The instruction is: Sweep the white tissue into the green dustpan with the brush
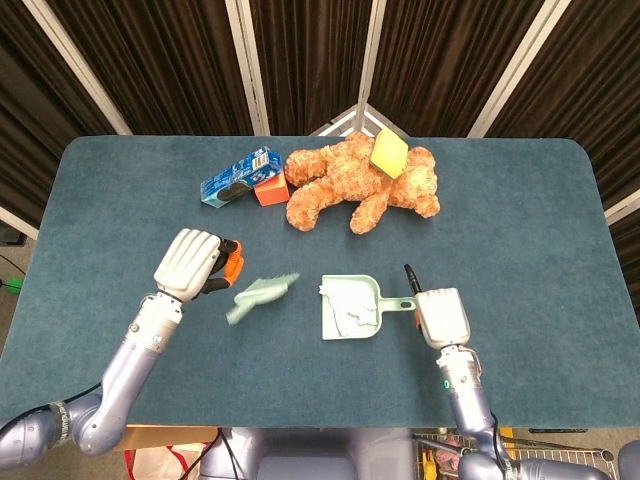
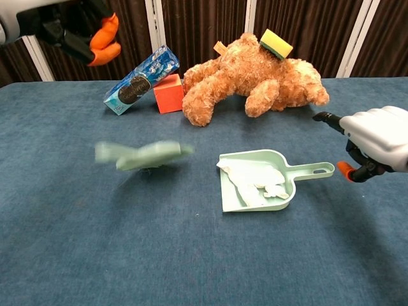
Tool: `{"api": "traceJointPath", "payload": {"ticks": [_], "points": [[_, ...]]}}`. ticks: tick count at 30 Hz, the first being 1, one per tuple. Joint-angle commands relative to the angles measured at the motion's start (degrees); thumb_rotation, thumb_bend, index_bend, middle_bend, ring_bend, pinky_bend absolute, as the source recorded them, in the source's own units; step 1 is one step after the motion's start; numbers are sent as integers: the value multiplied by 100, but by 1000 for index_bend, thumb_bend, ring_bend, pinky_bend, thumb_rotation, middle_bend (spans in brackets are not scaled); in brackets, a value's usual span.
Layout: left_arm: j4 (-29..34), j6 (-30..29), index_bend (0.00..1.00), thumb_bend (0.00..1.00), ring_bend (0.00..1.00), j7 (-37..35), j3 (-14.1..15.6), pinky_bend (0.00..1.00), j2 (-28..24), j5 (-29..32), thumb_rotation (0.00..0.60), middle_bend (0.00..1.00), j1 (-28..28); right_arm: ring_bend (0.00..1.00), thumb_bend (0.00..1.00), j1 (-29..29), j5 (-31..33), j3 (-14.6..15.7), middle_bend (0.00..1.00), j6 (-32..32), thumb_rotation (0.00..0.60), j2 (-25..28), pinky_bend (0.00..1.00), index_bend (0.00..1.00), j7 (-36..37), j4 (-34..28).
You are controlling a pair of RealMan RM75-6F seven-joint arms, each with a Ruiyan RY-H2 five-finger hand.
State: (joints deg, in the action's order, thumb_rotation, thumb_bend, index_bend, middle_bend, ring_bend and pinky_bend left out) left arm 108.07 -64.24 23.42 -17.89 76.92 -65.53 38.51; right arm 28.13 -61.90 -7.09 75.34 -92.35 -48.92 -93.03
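Tissue (image 1: 350,316) lies inside the green dustpan (image 1: 372,290) near the middle of the blue table (image 1: 520,200), seen from the head view as a crumpled white patch on the pan's floor. Just left of the pan the brush (image 1: 262,296) shows as a smeared pale-green streak, apart from the left hand (image 1: 190,263), which sits further left with its fingers curled in and nothing in them; the blur suggests the brush is loose and moving rather than held. On the right, the right hand (image 1: 441,316) sits just beside the end of the pan's handle, holding nothing that I can see, fingers parted. At the far side lie a teddy bear (image 1: 360,182) with a yellow sponge (image 1: 389,152) on it, a blue box (image 1: 239,177) and a small red block (image 1: 271,190). From the chest view the tissue (image 2: 255,179) sits in the dustpan (image 2: 290,167) with a corner poking just over its open left edge, the blurred brush (image 2: 143,155) is low over the cloth to its left, the left hand (image 2: 89,32) is up in the far left corner, and the right hand (image 2: 375,143) hangs clear of the handle tip with a gap between them. I'd judge the sweeping done. The risk now is the loose brush bouncing or sliding right into the pan's open mouth and knocking the tissue back out, or the right hand nudging the handle and tipping the light pan.
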Motion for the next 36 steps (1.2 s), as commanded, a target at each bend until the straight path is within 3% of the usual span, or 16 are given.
{"api": "traceJointPath", "payload": {"ticks": [1, 10, 13, 16, 18, 20, 21, 23, 26, 30, 36], "points": [[30, 84, 804, 635, 1000, 608, 199, 1000, -275, 308, 600, 1000, 126, 808, 481, -21, -4, 4, 840, -2, 600, 62, 902, 0, 43, -41], [193, -392, 780, 605, 999, 216, 256, 1000, -373, 349, 600, 1000, -161, 808, 481, -64, -10, -46, 840, -3, 600, 283, 903, 0, 241, -140], [353, -629, 670, 517, 929, 90, 440, 963, -511, 201, 600, 947, -414, 796, 481, -120, -76, -23, 832, 26, 600, 398, 898, 0, 385, -181], [538, -863, 425, 355, 721, -57, 765, 770, -738, -89, 600, 701, -756, 663, 482, -223, -205, 42, 703, 71, 600, 580, 774, 0, 624, -242], [637, -1005, 198, 218, 472, -181, 1005, 532, -909, -309, 600, 434, -995, 387, 481, -322, -270, 99, 464, 96, 600, 730, 507, 0, 835, -330], [733, -1116, 58, 121, 254, -416, 1302, 337, -1132, -599, 600, 219, -1271, 157, 479, -442, -364, 199, 249, 91, 600, 953, 274, 0, 1099, -464], [761, -1136, 20, 78, 156, -537, 1432, 245, -1245, -724, 600, 122, -1380, 69, 471, -494, -409, 246, 143, 86, 600, 1059, 183, 0, 1213, -525], [783, -1207, 0, 31, 57, -797, 1690, 127, -1464, -966, 600, 28, -1620, 2, 442, -624, -500, 345, 30, 92, 600, 1318, 101, 0, 1479, -667], [730, -1308, 0, 15, 11, -1114, 2044, 51, -1742, -1365, 600, 0, -1926, 0, 381, -807, -706, 442, 0, 209, 600, 1640, 50, 0, 1832, -783], [478, -1676, 0, 15, 3, -1466, 2559, 45, -1946, -2083, 600, 0, -2432, 0, 344, -1144, -1062, 567, 0, 540, 600, 2067, 13, 0, 2446, -900], [-156, -2201, 0, 14, 0, -1589, 2848, 3, -1931, -2809, 600, 0, -2905, 0, 339, -1708, -1972, 961, 0, 1224, 600, 2570, 0, 0, 3174, -836]]}}
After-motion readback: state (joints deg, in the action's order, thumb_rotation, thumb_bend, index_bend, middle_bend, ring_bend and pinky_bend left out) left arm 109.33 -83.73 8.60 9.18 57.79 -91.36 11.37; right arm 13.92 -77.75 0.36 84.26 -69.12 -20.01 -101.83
